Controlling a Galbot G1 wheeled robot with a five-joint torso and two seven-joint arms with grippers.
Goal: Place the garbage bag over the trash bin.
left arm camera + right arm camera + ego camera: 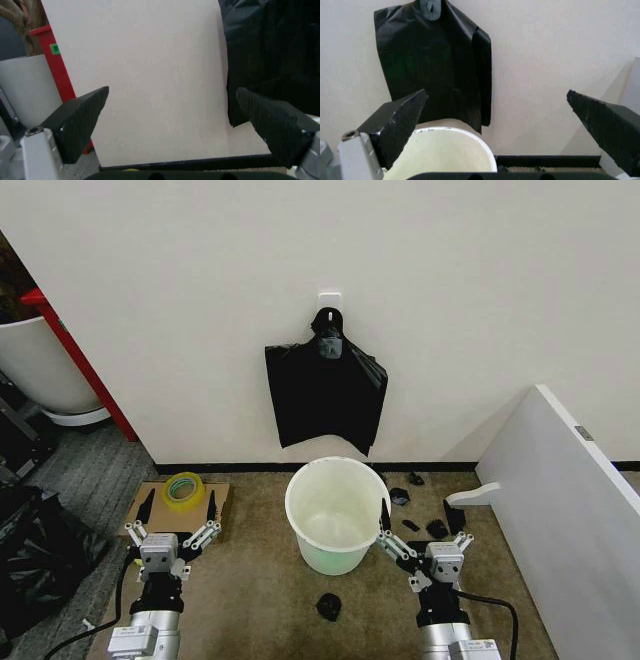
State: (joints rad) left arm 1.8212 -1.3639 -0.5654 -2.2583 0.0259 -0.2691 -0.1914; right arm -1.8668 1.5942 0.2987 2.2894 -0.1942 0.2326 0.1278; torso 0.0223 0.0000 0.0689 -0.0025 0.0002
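Observation:
The trash bin (335, 558), a round white bucket, stands upright on the brown floor by the wall, its inside bare; its rim also shows in the right wrist view (440, 150). The garbage bag is in view: a flat bundle of black bags (325, 395) hangs from a wall hook just above the bin, and both wrist views catch it (435, 60) (270, 56). My left gripper (179, 515) (171, 93) is held high to the bin's left, open and holding nothing. My right gripper (420, 525) (496, 93) is beside the bin's right side, also open with nothing between its fingers.
A yellow tape roll (184, 488) lies on a cardboard sheet (140, 510) by the left gripper. Small black scraps (329, 607) (400, 497) dot the floor around the bin. A white panel (570, 500) slants along the right. A large white container with a red frame (40, 370) and a dark crinkly heap (35, 560) stand at the left.

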